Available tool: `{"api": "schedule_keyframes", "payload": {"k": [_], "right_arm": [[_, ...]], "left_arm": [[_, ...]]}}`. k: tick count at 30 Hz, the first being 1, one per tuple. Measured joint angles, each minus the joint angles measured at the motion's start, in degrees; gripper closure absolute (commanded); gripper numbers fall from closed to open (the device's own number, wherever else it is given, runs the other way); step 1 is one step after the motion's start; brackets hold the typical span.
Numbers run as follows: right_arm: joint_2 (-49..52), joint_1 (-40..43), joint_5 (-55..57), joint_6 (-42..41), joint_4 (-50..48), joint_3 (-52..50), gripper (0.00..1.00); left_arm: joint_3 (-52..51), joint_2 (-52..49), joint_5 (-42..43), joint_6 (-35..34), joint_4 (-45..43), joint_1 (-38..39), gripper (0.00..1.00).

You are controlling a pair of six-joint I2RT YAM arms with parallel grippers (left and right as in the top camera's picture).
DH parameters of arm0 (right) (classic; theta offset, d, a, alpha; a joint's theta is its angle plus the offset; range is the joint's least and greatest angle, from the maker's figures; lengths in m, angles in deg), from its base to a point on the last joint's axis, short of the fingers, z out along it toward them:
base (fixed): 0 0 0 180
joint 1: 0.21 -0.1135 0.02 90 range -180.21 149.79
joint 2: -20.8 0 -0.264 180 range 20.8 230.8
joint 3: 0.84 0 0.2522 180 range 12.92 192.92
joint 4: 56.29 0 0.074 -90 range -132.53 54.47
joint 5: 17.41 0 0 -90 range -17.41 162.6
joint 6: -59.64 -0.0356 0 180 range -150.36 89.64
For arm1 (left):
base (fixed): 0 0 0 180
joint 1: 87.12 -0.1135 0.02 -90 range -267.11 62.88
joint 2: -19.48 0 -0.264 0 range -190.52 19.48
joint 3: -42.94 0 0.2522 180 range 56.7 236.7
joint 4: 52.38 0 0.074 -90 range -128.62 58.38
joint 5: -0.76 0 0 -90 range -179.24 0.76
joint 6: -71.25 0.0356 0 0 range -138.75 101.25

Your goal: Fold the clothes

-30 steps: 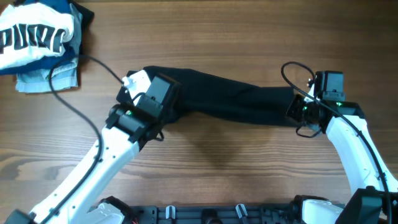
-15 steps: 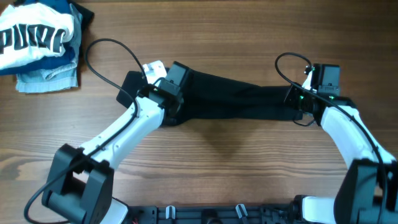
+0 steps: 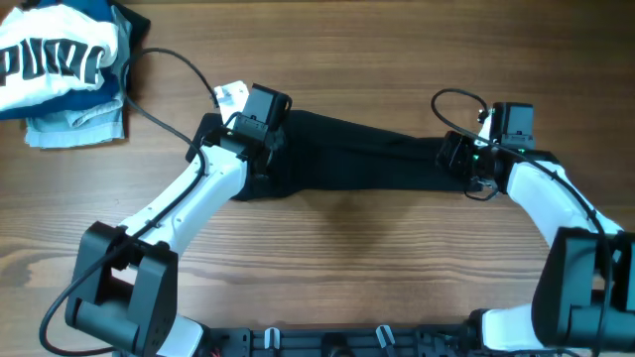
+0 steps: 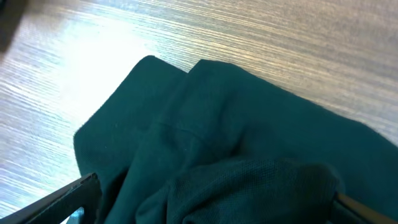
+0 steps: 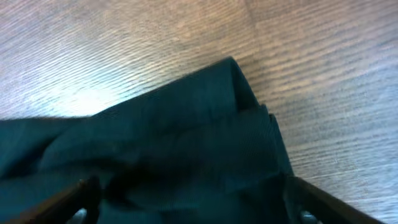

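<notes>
A dark green garment (image 3: 362, 164) lies as a long folded strip across the middle of the wooden table. My left gripper (image 3: 254, 157) hovers over its left end, jaws spread wide. In the left wrist view the cloth (image 4: 249, 137) bunches loosely between the fingers (image 4: 68, 200), and the left gripper (image 4: 211, 211) grips none of it. My right gripper (image 3: 458, 156) is over the strip's right end, also open. In the right wrist view the garment's folded corner (image 5: 199, 130) lies flat under the right gripper (image 5: 194, 208), with the fingertips (image 5: 323, 202) apart on either side.
A pile of other clothes sits at the back left corner: a white shirt with dark letters (image 3: 60, 55) on blue and pale denim pieces (image 3: 77, 126). A black cable (image 3: 159, 64) loops from the left arm toward that pile. Bare wood (image 3: 377, 258) shows in front of the garment.
Both grippers have gone from shut to open, letting go of the garment's ends. The strip has stayed in about the same place and now lies straighter; the left arm swung back.
</notes>
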Motion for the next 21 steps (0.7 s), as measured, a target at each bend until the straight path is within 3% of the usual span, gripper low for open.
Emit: {"api": "schedule_keyframes", "payload": {"k": [5,15,18,20,21], "right_arm": [[-1.18,1.88,2.4,7.34,0.04,0.55,0.03],[6.27,2.14,3.41,12.68,-1.2,1.49,0.1],[6.4,2.27,2.01,13.09,-1.44,1.6,0.23],[6.43,2.32,0.57,13.29,-1.46,1.6,0.53],[6.43,2.36,-0.13,13.42,-1.46,1.6,0.63]], "left_arm": [[0.0,3.52,0.04,2.89,3.1,-3.41,0.0],[0.2,6.69,7.96,3.52,5.09,-22.53,0.0],[0.22,6.69,9.86,3.52,5.95,-24.57,0.0],[0.22,6.69,10.47,3.54,6.21,-24.74,0.0],[0.22,6.69,10.78,3.54,6.51,-24.74,0.0]]}}
